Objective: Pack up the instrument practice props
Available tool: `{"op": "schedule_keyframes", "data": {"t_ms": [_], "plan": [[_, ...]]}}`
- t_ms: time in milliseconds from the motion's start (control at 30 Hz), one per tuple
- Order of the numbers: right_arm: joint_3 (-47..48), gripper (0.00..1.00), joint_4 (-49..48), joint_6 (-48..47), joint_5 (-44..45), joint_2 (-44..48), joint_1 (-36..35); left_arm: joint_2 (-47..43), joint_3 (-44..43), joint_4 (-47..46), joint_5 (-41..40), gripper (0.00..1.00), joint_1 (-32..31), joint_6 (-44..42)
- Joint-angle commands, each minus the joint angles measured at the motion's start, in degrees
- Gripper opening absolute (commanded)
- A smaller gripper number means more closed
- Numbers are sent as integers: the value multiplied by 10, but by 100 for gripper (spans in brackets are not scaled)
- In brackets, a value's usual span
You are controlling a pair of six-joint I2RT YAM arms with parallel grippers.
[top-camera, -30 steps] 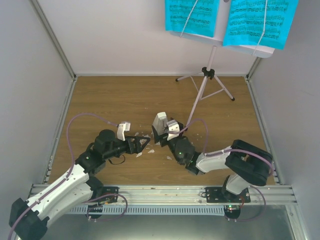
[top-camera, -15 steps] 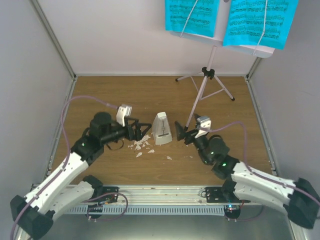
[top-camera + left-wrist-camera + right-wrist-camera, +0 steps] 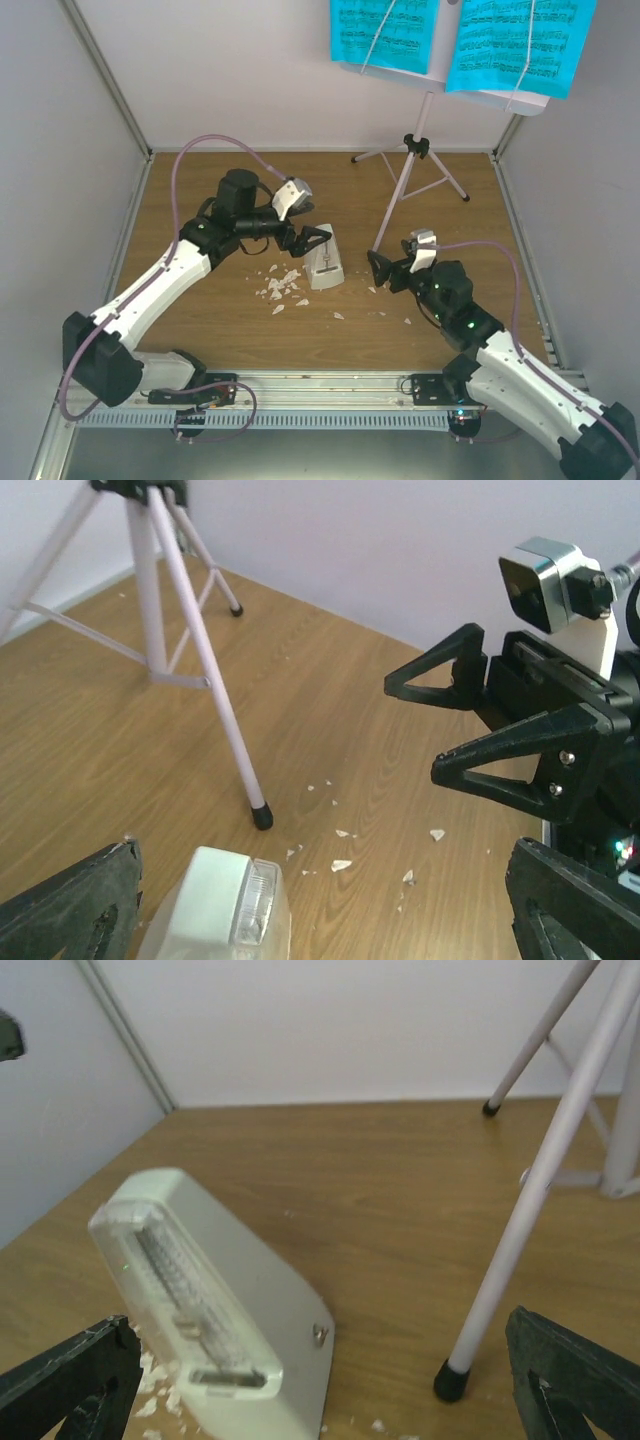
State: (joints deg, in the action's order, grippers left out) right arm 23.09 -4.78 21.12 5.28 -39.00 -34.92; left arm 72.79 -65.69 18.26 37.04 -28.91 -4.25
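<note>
The left jaws gape wide above and short of the top of the white pyramid metronome [image 3: 325, 263], which stands mid-surface. Closing on its tapered sides could squeeze it out and topple it toward the music stand's [image 3: 421, 148] near leg. The right jaws gape, empty. Wood-grain surface [image 3: 470, 240], white crumbs [image 3: 280, 288], pale walls [image 3: 220, 70].

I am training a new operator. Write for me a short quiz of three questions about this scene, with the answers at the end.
1. True or false: the left gripper and the right gripper are both open.
2. Choose one. The cyan sheet-music pages are: A) on the desk of the music stand; B) flat on the table; C) held in a gripper.
3. Fill the gap: the gripper nearer to the metronome is the ___ one.

Key: 1 true; 2 A; 3 left.
</note>
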Motion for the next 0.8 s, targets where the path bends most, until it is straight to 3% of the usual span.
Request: {"op": "schedule_keyframes", "data": {"t_ms": [0,200,500,767], "plan": [[-27,100,-3,45,-51,14,8,33,-4,-26,20,99,-20,-84],[-44,100,-7,51,-60,43,8,80,4,-56,-32,99,-28,-107],[-55,99,0,57,-75,72,9,130,18,-74,-48,97,-34,-142],[-61,100,-7,65,-77,73,9,137,35,-78,-32,74,-35,-148]]}}
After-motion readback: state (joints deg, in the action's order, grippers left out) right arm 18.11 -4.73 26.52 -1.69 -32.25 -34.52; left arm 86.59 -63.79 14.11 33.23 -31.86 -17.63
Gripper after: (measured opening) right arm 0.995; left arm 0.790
